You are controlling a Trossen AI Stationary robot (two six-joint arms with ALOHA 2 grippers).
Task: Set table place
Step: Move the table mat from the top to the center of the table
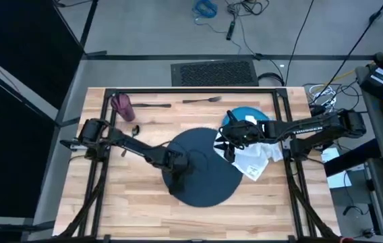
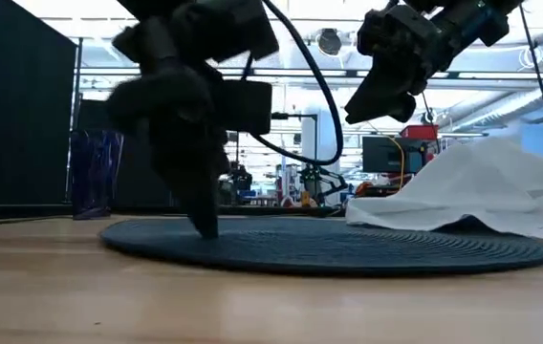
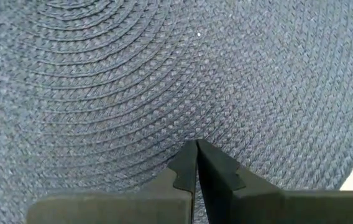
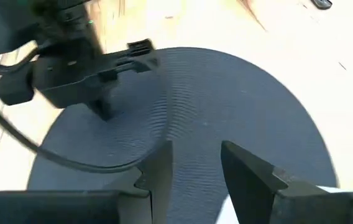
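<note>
The dark blue round mat lies flat on the middle of the table. My left gripper is shut, its tips down on the mat's left part. My right gripper hangs open and raised over the mat's right edge, with nothing between its fingers. A crumpled white napkin lies partly on that edge. The bright blue plate sits behind it, half hidden by the right arm. The purple cup, knife and spoon are at the left, the fork at the back middle. My left gripper rests its shut fingertips on the mat's woven top, left of its middle. The fingers come from above, pointing down. The mat lies flat on the table under them.
A black metal frame runs around the table top. Bare wood shows along the near edge and at the near right. In the low view the cup stands upright at the far left.
</note>
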